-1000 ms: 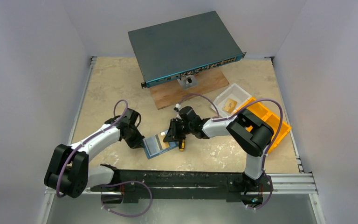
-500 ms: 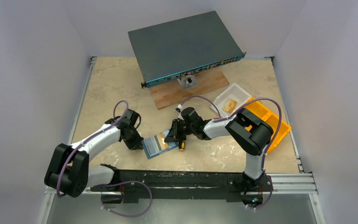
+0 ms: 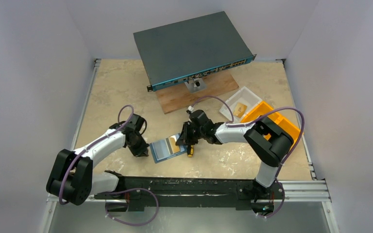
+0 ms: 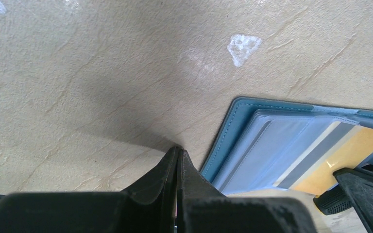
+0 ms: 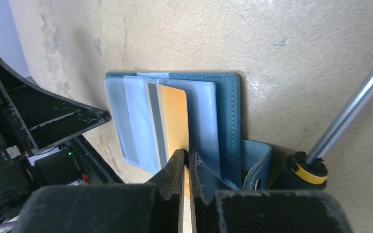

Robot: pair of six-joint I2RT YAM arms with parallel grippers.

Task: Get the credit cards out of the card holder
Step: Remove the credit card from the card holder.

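beige marbled desk [image 3: 116, 92] with a big dark grey network switch [image 3: 189, 46] at the back, its front edge propped on a wooden board [image 3: 175, 103]. over on the right there's a yellow bin [image 3: 291, 130], and a smaller white tray [image 3: 234, 98] touching it with some small tan thing inside, can't tell what

the card holder [image 3: 164, 149] is near the front middle of the desk, between the two arms. it's lying flat and open, teal cover down and the pale blue slotted inside facing up

left fingers [image 4: 178, 156] are pressed together with nothing between them, tips down at the desk just beside the holder's left edge. can't tell if they actually touch it

right fingers [image 5: 185, 162] are clamped on the edge of a credit card [image 5: 174, 116], orange with a grey stripe. most of the card is still lying over the slots

a screwdriver [image 5: 349, 114] with a black handle and a yellow collar lies just beside the holder's snap tab [image 5: 258, 160] on the right side, metal shaft pointing away from it
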